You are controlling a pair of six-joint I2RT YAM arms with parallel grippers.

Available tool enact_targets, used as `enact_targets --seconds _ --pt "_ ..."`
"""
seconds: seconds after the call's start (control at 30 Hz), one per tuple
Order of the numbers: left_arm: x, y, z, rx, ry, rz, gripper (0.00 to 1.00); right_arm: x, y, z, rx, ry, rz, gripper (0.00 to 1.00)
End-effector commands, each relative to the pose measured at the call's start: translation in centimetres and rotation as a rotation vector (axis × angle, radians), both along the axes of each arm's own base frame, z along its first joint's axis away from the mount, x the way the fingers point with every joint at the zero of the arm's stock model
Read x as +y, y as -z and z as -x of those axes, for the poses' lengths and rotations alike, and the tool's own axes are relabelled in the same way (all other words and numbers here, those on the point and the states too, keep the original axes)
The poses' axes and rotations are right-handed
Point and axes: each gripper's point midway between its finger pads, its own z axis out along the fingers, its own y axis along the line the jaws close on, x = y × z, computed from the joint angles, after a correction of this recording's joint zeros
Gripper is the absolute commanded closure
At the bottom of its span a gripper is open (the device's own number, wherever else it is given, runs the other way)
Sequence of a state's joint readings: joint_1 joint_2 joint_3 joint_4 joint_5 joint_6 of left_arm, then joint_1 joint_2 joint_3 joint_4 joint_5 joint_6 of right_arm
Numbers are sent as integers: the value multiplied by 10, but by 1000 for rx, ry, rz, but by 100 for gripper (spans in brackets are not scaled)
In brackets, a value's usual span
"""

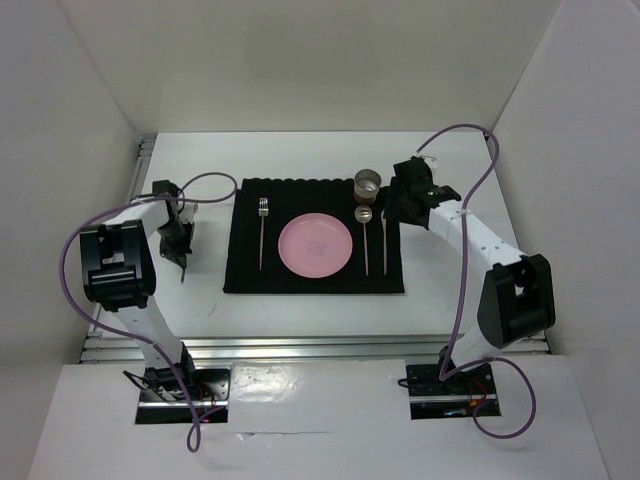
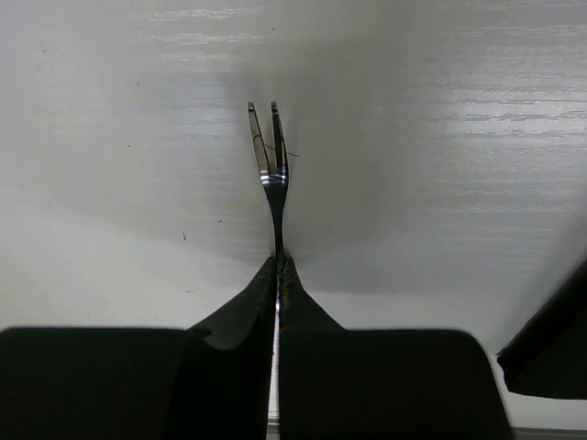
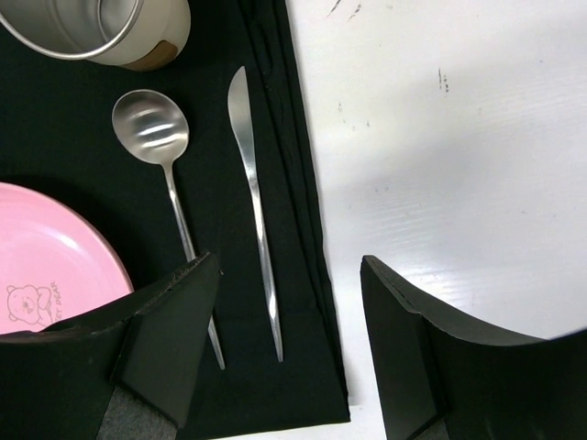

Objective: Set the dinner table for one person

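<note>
The white dinner table [image 1: 310,155] bears a black ribbed placemat [image 1: 245,275]. On the mat lie a fork [image 1: 263,232], a pink plate [image 1: 315,245], a spoon [image 1: 365,238] and a knife [image 1: 383,245], with a metal cup [image 1: 368,183] behind the spoon. My left gripper [image 1: 181,260] is left of the mat, over bare table. In the left wrist view it [image 2: 278,268] is shut on the handle of a small fork [image 2: 271,160], tines pointing away. My right gripper [image 1: 398,203] is open and empty [image 3: 289,275] above the mat's right edge, beside the knife [image 3: 252,202] and spoon [image 3: 151,130].
Silver rails [image 1: 140,170] run along the table's left edge and front edge [image 1: 320,345]. White walls enclose the table at the back and sides. In the right wrist view the cup [image 3: 101,32] and plate [image 3: 46,275] lie left of my fingers.
</note>
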State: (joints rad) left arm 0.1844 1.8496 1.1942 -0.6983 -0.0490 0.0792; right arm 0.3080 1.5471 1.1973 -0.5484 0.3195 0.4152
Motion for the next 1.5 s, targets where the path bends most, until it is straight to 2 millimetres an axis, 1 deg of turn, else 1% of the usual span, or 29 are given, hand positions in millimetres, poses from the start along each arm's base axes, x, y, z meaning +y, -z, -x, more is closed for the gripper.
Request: enact_targets --seconds 0.0,0.2,0.33,0.37,0.43,0.47,0.5,0.53,0.57,0.6,0.63,0.67,0.7,0.77,0.8,0.87,0.9,0.93,0.97,1.0,1.03,1.13,1.17,1.2,1.23,1.3,1.33,1.4,1.47 --pt "-13 3 3 -13 7 76 100 -3 -28 -3 -73 25 0 29" --pt "-15 -2 -1 -33 -9 85 100 -4 -35 -4 -93 31 1 29" --pt "-16 -10 -5 -49 -17 94 100 -5 -35 -2 -93 31 1 29" --pt "-18 -20 -10 -62 -25 104 100 -7 -35 -2 -95 37 8 29" --pt "-20 -29 -14 -78 -34 118 100 -7 -35 -2 -95 37 8 29" --pt "-24 -40 -22 -107 -36 126 100 -7 -35 -2 -95 37 8 29" --pt "-29 -46 -23 -107 -36 120 100 -6 -35 -2 -96 43 1 29" --pt "-35 -57 -28 -142 -29 119 100 -6 -35 -2 -96 43 1 29" --pt "-50 -68 -34 -165 5 122 100 -6 -35 -2 -96 43 1 29" --pt "-58 -71 -35 -174 14 126 100 -6 -35 -2 -96 43 1 29" --pt "-66 -79 -40 -198 4 134 100 -6 -35 -2 -96 43 1 29" --pt "-83 -82 -42 -204 38 149 100 -6 -35 -2 -96 43 1 29" --pt "-91 -87 -48 -218 50 154 100 -6 -35 -2 -96 43 1 29" --pt "-104 -87 -54 -217 52 157 100 -7 -34 0 -86 43 5 29" --pt "-115 -84 -61 -221 65 164 100 -7 -37 -2 -95 43 2 29" --pt "-126 -80 -69 -225 57 176 100 -7 -37 -2 -95 43 2 29" --pt "-136 -81 -74 -231 85 163 100 -9 -36 0 -85 49 12 29" --pt "-140 -70 -77 -206 85 148 100 -11 -35 2 -79 55 22 29" --pt "-143 -66 -80 -202 80 137 100 -10 -39 0 -87 55 19 29" --pt "-146 -66 -86 -209 87 129 100 -13 -38 1 -81 61 29 29" --pt "-149 -53 -84 -177 80 113 100 -13 -38 1 -81 61 29 29" --pt "-150 -44 -89 -158 61 114 100 -15 -37 3 -75 66 39 29" --pt "-151 -37 -87 -139 62 121 100 -15 -40 4 -83 67 36 29" --pt "-156 -37 -89 -147 73 123 100 -15 -37 5 -75 66 39 29" --pt "-159 -29 -84 -124 81 120 100 -16 -37 5 -75 66 39 29" --pt "-162 -22 -84 -114 82 109 100 -16 -37 5 -75 66 39 29" --pt "-161 -22 -85 -116 80 100 100 -15 -33 5 -65 66 42 29" --pt "-161 -15 -83 -98 69 99 100 -15 -33 2 -64 66 42 29" --pt "-164 -14 -86 -97 58 111 100 -15 -33 2 -64 66 42 29"
